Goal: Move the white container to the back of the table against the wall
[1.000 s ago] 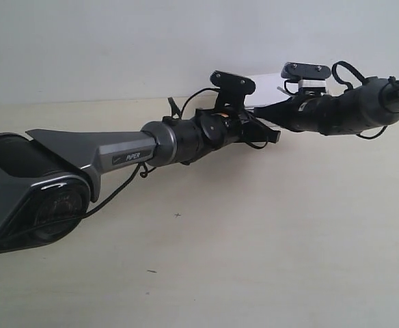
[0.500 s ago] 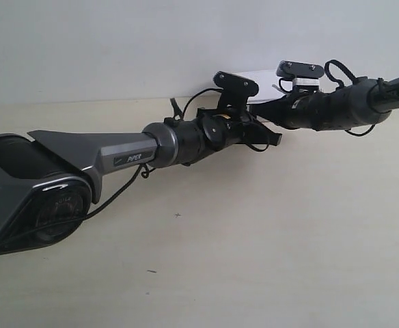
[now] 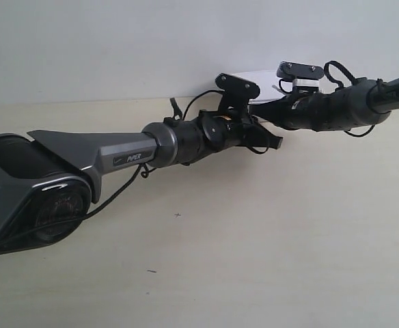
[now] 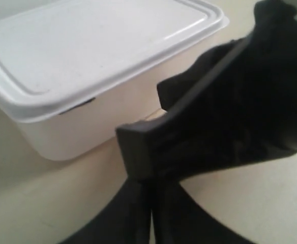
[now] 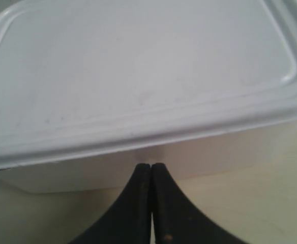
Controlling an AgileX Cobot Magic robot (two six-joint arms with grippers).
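Observation:
The white container stands at the far edge of the table, close to the wall, and both arms hide most of it. In the right wrist view my right gripper is shut, its tips touching the side wall of the container just under the lid rim. My left gripper is shut on nothing and stays short of the container, with the other arm's black gripper crossing in front of it. In the exterior view the two grippers meet before the box.
The arm at the exterior view's left stretches across the table's left half, with its bulky base near the front. The arm at the exterior view's right comes in along the back. Loose black cables hang off both.
The arm at the exterior view's right slid left and towards the wall, and the white container shifted back with it. In the last half second almost nothing moved.

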